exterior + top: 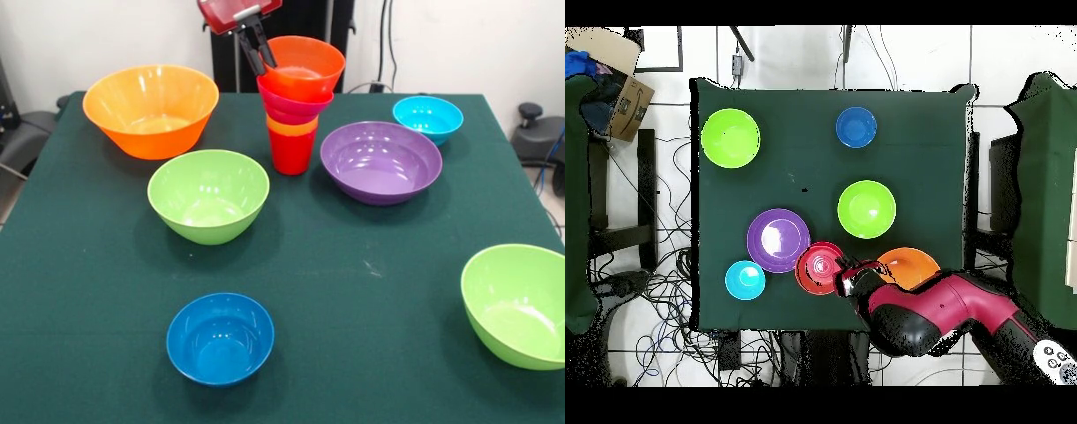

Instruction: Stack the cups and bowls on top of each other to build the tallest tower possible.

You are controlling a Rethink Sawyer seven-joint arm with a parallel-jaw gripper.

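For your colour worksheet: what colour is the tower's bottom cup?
Red; the tower's bottom cup shows best in the front view.

Bright even light, glossy glare, soft shadows

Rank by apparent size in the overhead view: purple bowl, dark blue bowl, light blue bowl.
1. Purple bowl, clearly largest.
2-3. Dark blue bowl and light blue bowl look about alike; too close to rank.
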